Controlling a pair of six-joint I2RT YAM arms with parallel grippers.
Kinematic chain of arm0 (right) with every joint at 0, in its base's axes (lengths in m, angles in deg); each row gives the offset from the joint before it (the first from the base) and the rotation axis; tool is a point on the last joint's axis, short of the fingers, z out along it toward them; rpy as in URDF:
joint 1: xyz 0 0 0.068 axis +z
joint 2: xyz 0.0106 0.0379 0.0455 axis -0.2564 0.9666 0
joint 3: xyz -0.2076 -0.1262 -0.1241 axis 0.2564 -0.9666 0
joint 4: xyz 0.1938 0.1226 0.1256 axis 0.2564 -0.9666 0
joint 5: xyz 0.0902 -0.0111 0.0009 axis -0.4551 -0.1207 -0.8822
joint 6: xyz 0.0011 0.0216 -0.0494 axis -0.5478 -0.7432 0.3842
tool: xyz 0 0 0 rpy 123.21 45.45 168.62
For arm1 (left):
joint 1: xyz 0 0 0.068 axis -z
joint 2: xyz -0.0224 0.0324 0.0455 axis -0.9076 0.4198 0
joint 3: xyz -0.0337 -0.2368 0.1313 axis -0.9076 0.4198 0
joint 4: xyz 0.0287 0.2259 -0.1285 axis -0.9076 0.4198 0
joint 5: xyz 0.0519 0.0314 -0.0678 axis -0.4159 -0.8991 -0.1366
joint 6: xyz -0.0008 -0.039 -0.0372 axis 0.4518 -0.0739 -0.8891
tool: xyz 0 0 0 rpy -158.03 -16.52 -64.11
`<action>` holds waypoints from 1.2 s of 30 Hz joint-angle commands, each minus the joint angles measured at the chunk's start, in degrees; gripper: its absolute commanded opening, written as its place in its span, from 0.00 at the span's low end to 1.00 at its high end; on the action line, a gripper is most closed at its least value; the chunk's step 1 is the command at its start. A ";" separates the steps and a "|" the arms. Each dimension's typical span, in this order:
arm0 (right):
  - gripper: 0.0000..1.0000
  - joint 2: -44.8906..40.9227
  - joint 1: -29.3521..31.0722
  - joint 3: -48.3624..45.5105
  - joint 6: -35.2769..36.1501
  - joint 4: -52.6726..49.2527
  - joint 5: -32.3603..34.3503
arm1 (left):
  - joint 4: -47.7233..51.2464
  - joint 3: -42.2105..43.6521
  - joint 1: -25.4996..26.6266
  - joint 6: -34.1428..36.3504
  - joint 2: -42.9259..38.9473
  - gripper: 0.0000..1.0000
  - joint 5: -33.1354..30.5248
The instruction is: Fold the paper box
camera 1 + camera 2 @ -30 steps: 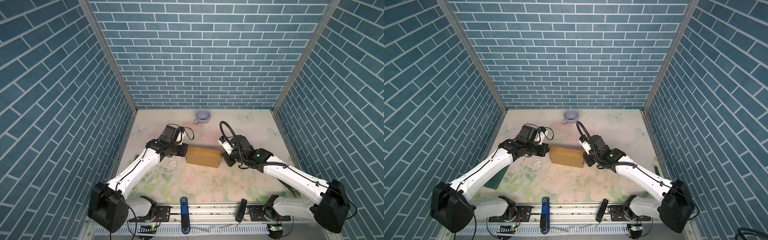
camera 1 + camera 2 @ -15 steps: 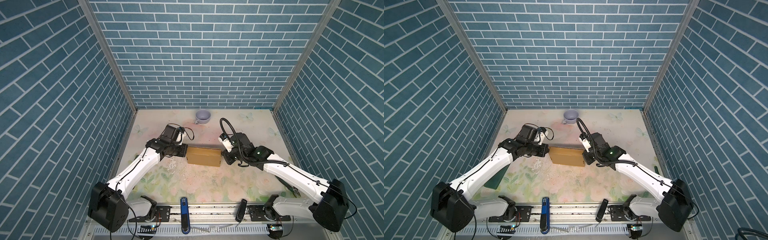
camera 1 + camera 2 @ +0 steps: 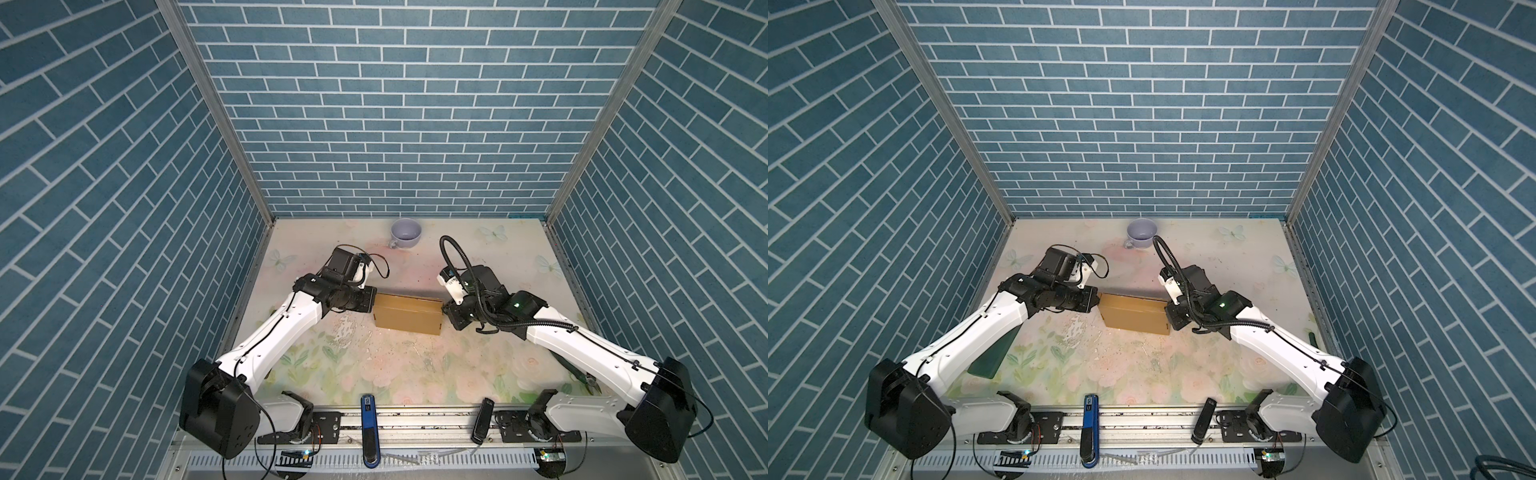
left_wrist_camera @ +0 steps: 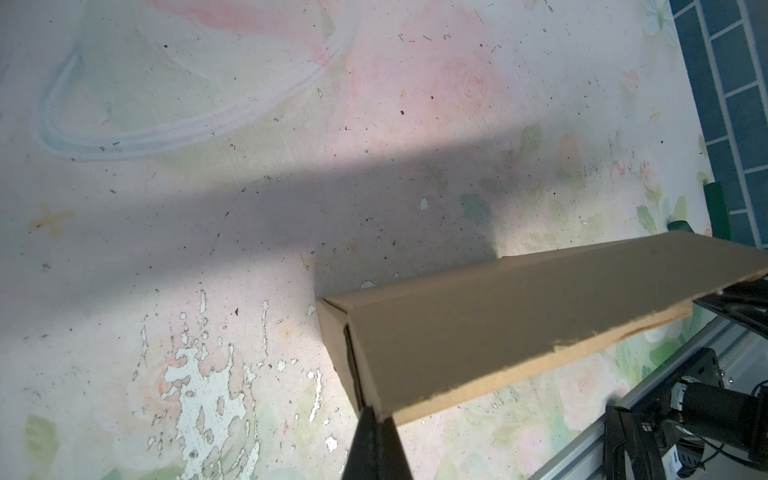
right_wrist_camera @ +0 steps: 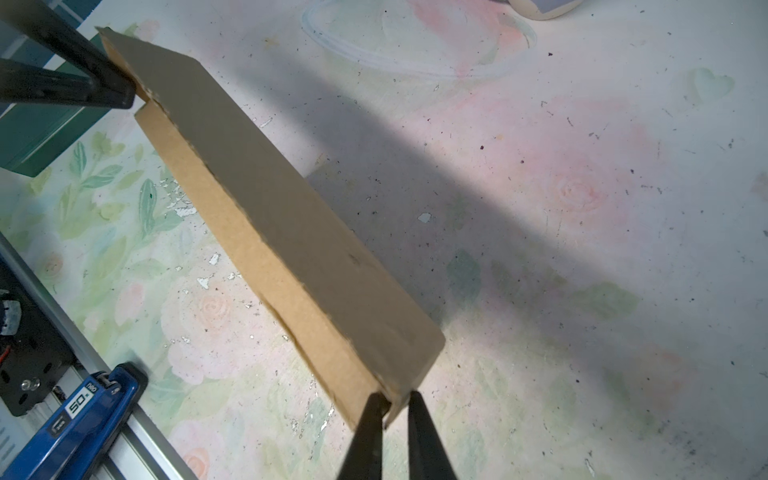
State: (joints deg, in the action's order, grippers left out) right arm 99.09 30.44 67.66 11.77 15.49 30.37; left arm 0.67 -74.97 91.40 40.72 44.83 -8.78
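Note:
The paper box [image 3: 407, 318] [image 3: 1133, 318] is a long, deep brown cardboard box, folded shut and held up on its long edge at mid table. My left gripper [image 3: 372, 304] [image 3: 1099, 300] is shut on its left end; in the left wrist view the closed tips [image 4: 376, 415] pinch the corner of the box [image 4: 498, 332]. My right gripper [image 3: 444, 316] [image 3: 1167, 319] grips the right end. In the right wrist view its fingers [image 5: 392, 399] straddle the near corner of the box [image 5: 291, 232] with a narrow gap. The left gripper's fingers [image 5: 104, 89] show at the far end.
A lavender cup [image 3: 406, 232] [image 3: 1142, 232] stands at the back middle. A dark green flat board [image 3: 994, 357] [image 5: 41, 137] lies under the left arm. A blue tool [image 3: 369, 428] and a black one [image 3: 482, 419] sit on the front rail.
My right arm has shifted a little toward the back, taking the box's right end with it. The left arm has stayed put.

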 commanded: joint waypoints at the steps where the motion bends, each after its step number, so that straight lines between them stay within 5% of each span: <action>1: 0.16 0.48 0.16 3.67 -2.25 2.08 -3.11 | 0.94 -1.38 0.41 -0.17 0.63 0.00 2.21; 36: 0.28 -0.69 0.14 3.53 -3.87 0.97 -1.58 | 6.04 -5.68 0.33 -0.27 3.61 0.00 2.39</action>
State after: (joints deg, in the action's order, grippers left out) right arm 99.07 30.40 68.53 9.08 15.49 29.54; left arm 5.31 -79.06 91.40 40.50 47.76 -8.32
